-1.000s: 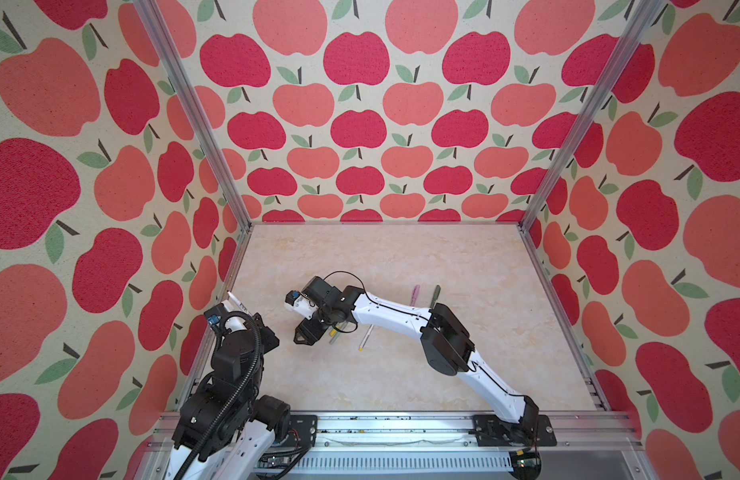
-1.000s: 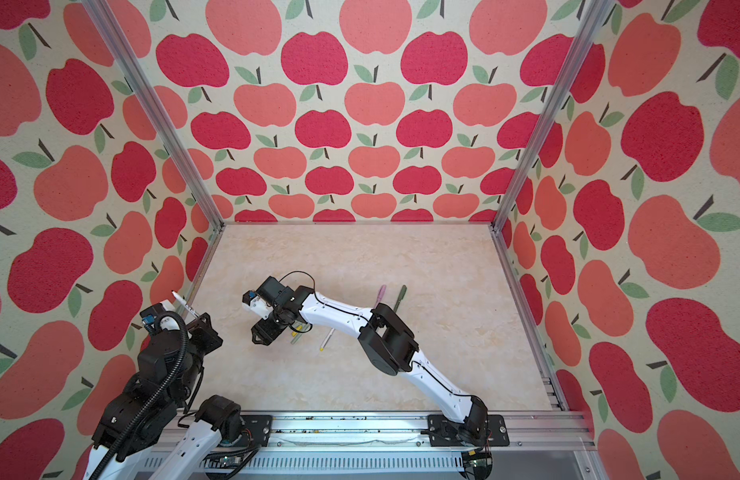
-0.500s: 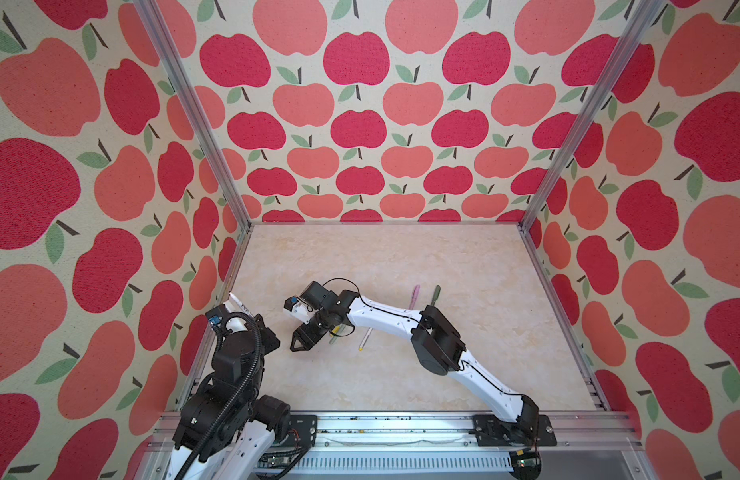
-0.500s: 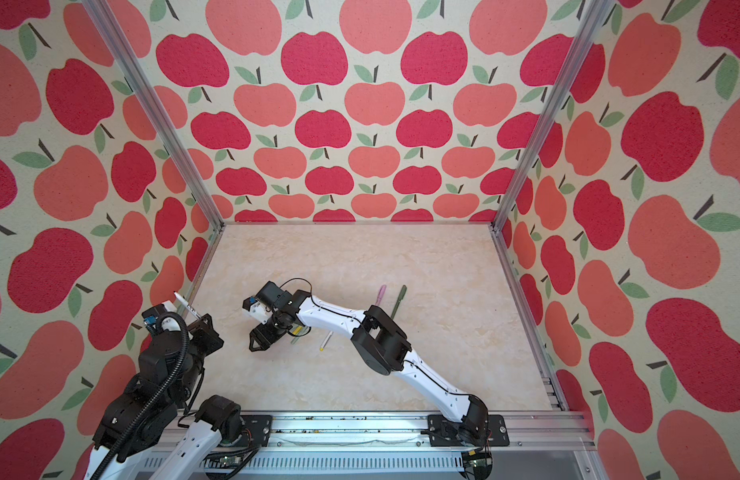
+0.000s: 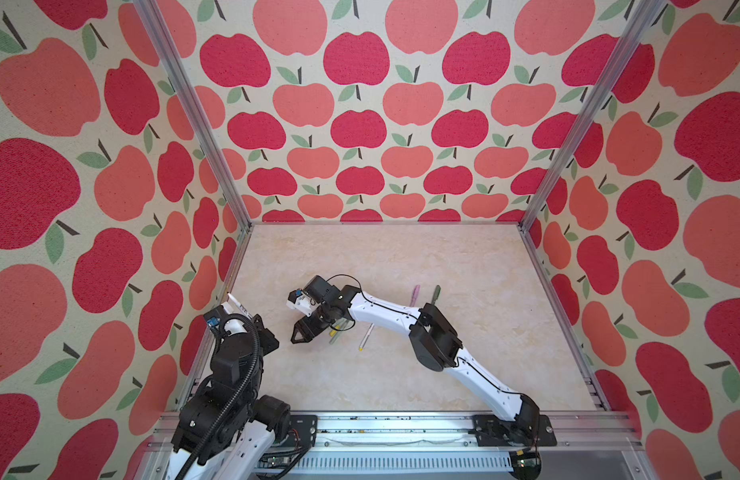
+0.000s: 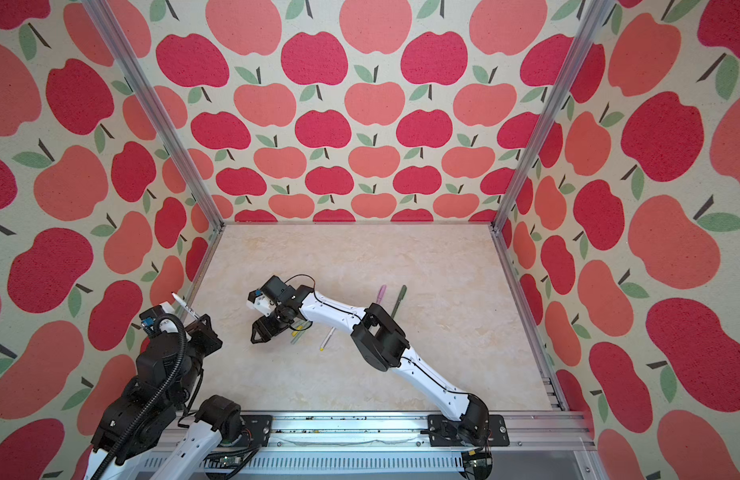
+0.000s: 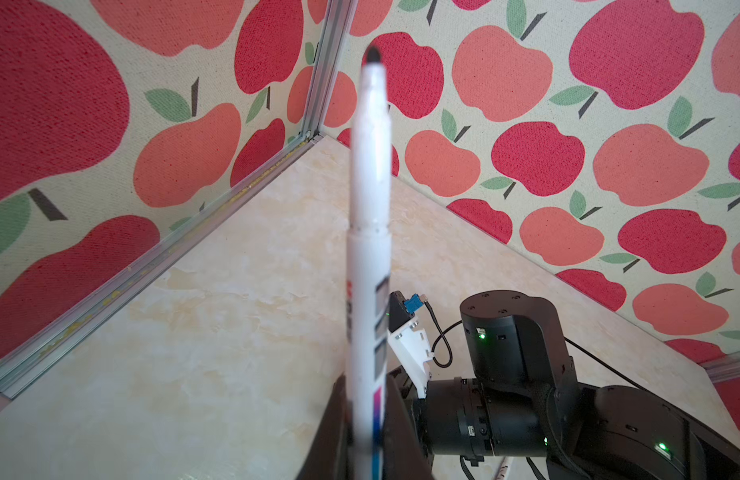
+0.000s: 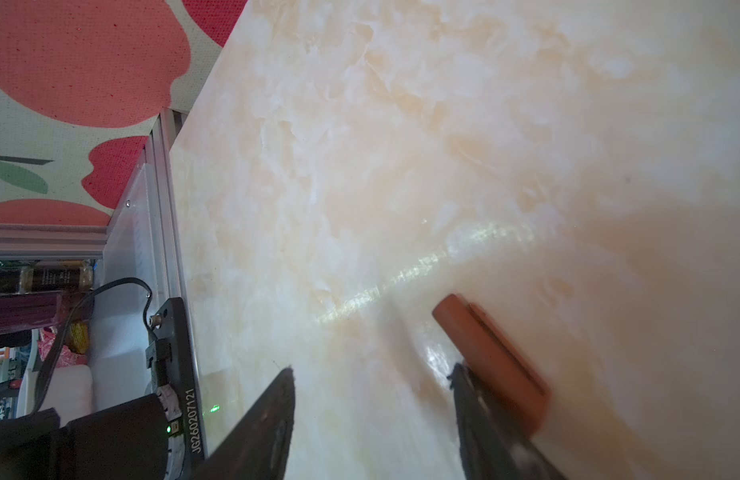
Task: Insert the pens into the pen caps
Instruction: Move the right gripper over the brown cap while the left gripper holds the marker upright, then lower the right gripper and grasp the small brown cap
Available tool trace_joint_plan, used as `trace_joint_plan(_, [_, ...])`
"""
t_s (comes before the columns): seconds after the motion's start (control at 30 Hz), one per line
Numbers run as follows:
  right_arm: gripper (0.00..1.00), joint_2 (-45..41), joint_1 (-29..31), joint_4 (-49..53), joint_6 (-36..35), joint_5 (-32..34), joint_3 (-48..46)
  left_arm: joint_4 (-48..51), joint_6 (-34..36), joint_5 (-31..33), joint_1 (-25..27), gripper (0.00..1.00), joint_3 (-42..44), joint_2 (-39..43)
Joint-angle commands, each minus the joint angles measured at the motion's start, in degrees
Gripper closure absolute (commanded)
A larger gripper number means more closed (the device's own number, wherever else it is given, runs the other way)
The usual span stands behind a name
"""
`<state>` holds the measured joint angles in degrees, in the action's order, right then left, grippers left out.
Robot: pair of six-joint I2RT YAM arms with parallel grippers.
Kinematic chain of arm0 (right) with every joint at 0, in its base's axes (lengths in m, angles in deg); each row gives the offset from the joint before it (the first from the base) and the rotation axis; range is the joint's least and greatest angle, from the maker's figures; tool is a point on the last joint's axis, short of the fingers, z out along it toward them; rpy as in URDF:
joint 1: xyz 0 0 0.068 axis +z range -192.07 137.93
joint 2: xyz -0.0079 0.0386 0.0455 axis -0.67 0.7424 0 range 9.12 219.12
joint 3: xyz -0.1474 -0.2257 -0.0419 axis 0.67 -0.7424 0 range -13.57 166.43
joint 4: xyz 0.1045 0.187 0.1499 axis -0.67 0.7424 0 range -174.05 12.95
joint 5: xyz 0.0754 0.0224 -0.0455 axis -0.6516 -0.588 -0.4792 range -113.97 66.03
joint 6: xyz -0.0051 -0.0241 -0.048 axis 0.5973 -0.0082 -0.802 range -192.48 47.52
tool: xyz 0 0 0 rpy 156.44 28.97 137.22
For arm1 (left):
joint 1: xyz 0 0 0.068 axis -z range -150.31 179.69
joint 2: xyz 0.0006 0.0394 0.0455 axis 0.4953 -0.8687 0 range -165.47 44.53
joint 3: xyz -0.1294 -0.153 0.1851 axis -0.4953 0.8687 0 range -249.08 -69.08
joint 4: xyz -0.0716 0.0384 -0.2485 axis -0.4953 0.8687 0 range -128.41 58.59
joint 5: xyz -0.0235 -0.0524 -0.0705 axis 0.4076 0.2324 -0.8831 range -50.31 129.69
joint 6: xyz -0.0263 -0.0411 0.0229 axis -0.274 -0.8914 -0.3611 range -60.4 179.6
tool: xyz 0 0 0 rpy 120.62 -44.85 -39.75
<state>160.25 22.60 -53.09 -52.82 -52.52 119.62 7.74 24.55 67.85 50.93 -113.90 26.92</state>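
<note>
My left gripper (image 7: 366,386) is shut on a white printed pen (image 7: 370,232), dark tip up, raised near the left wall; that pen (image 5: 237,305) shows in both top views. Low over the table's left-middle, my right gripper (image 5: 301,332) (image 8: 372,372) stands open with nothing between its fingers. A brown pen cap (image 8: 490,357) lies on the table just outside one of its fingers (image 8: 463,395). A pale sage pen (image 5: 337,334) lies partly under the right wrist. A second white pen (image 5: 366,336) lies beside it. Lilac-pink (image 5: 415,294) and dark green (image 5: 436,294) pens lie farther right.
Apple-patterned walls with aluminium posts (image 5: 193,112) enclose the marble tabletop (image 5: 360,257). The right arm's elbow (image 5: 436,340) stretches across the middle. A metal rail (image 5: 401,424) runs along the front edge.
The right wrist and gripper have barely moved, still low over the table. The left arm with its pen has not moved.
</note>
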Motion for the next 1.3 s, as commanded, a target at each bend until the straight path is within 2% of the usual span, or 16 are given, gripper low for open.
trace_joint_plan(0.0, [0.38, 1.8, -0.9, 1.3, 1.3, 1.5, 0.6, 1.1, 1.2, 1.8, -0.1, 1.00, 0.2, 0.2])
trace_joint_plan(0.23, [0.38, 1.7, -2.4, -2.4, 3.1, 2.0, -0.9, 0.0, 1.8, 1.9, -0.1, 1.00, 0.4, -0.8])
trace_joint_plan(0.43, [0.39, 5.1, -2.4, -2.0, 3.5, 1.1, 3.7, -0.6, 2.8, 1.8, -0.1, 1.00, -0.4, -2.7])
trace_joint_plan(0.53, [0.42, 6.7, -2.0, 0.3, 2.0, 2.7, 6.3, -0.6, 3.0, 2.1, -0.1, 1.00, -0.5, -2.3])
trace_joint_plan(0.67, [0.45, 8.2, -0.7, 4.8, -3.6, 8.0, 9.1, -0.8, 3.2, 2.6, -0.2, 1.00, 0.0, -1.4])
trace_joint_plan(0.9, [0.48, 10.5, 2.6, 8.9, -14.0, 24.6, 10.4, -1.4, 3.6, 2.1, -0.1, 1.00, -0.2, -1.7])
trace_joint_plan(1.07, [0.53, 11.6, 3.7, 9.4, -15.7, 30.6, 11.5, -1.2, 3.6, 1.9, -0.1, 1.00, -0.7, -1.6])
trace_joint_plan(1.27, [0.63, 12.3, 3.6, 8.9, -16.5, 33.5, 11.6, -0.8, 3.4, 1.8, -0.1, 1.00, -1.0, -1.5])
